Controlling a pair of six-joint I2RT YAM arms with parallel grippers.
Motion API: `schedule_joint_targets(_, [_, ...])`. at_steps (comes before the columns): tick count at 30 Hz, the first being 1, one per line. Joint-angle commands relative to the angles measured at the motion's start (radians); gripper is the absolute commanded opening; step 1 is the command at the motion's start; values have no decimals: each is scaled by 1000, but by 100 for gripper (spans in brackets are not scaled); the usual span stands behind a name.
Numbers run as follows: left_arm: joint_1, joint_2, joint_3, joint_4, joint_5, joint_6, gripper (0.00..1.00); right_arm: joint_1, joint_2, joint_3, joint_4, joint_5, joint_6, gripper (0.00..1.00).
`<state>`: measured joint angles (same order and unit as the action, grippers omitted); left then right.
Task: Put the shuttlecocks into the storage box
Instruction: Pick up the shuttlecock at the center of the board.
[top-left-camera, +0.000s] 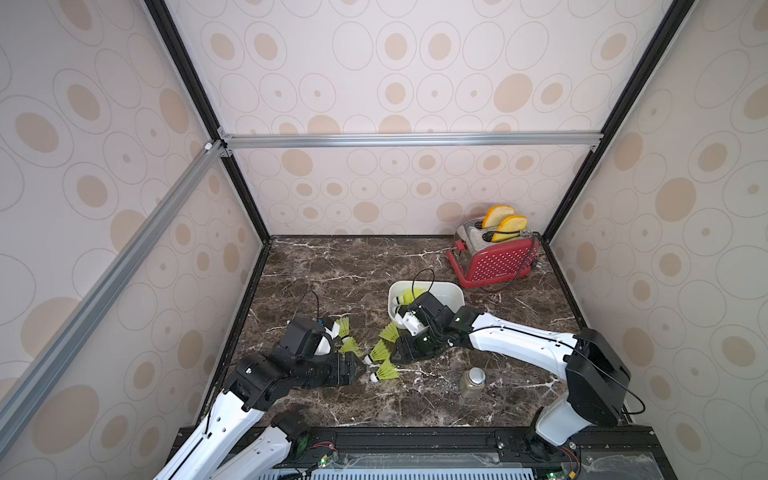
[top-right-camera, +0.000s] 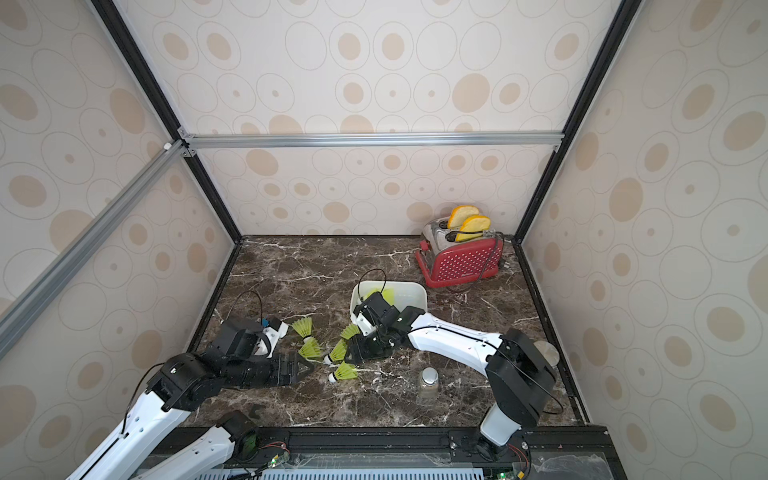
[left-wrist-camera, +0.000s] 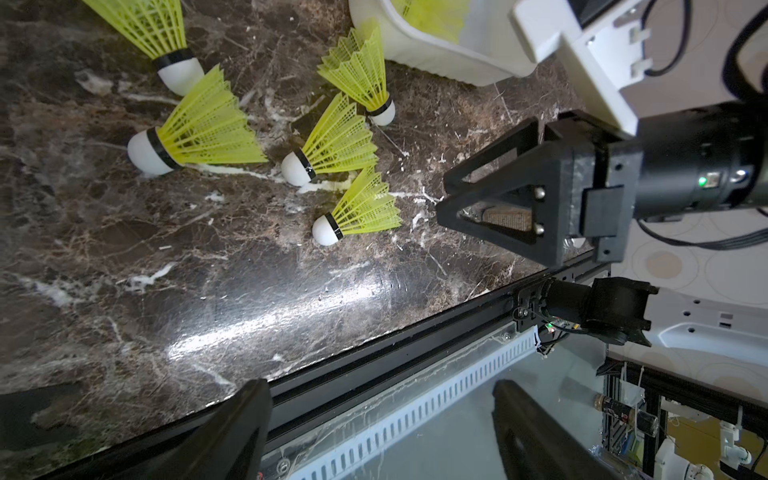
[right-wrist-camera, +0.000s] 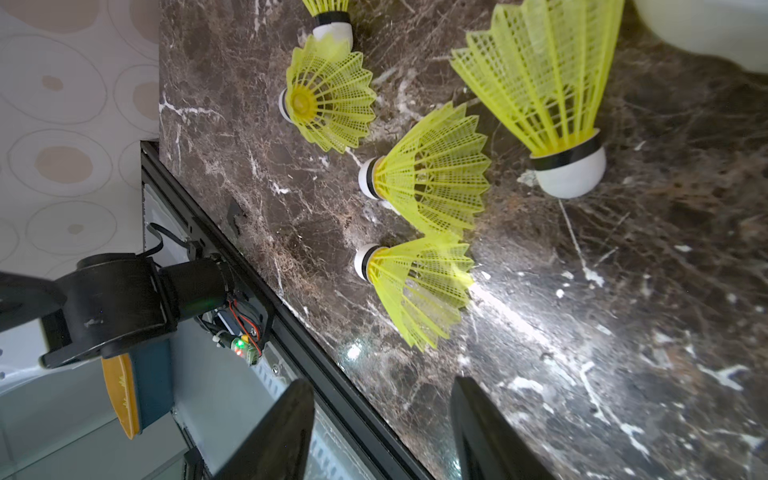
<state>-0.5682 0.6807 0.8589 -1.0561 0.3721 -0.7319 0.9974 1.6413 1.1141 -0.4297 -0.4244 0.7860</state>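
Several neon yellow-green shuttlecocks lie on the dark marble between my two grippers: one (top-left-camera: 344, 326) and another (top-left-camera: 351, 345) near the left gripper, one (top-left-camera: 390, 331), one (top-left-camera: 379, 351) and one (top-left-camera: 386, 370) nearer the right. The white storage box (top-left-camera: 453, 291) stands just behind them with shuttlecocks (top-left-camera: 411, 296) inside; my right arm covers its front edge. My left gripper (top-left-camera: 356, 368) is raised and points right, open and empty (left-wrist-camera: 380, 399). My right gripper (top-left-camera: 398, 353) points left beside the box, open, nothing between its fingers (right-wrist-camera: 382, 386); the nearest shuttlecock (right-wrist-camera: 419, 282) lies ahead of it.
A red toaster (top-left-camera: 494, 257) with bread slices stands in the back right corner. A small clear jar with a silver lid (top-left-camera: 473, 384) stands front right of the shuttlecocks. Patterned walls close three sides; a black rail (top-left-camera: 415, 436) runs along the front edge.
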Motion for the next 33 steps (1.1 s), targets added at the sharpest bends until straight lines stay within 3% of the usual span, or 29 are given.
schedule_joint_targets(1, [3,-30,-6,-73,-5,20,86,19,48,-11,60,0,26,58])
schedule_joint_targets(16, [2,-50,-2,-106,13,32,86,36,167,-9,153,-39,57,47])
schedule_joint_targets(33, [2,-46,-14,-60,18,1,86,43,141,-15,135,-52,89,7])
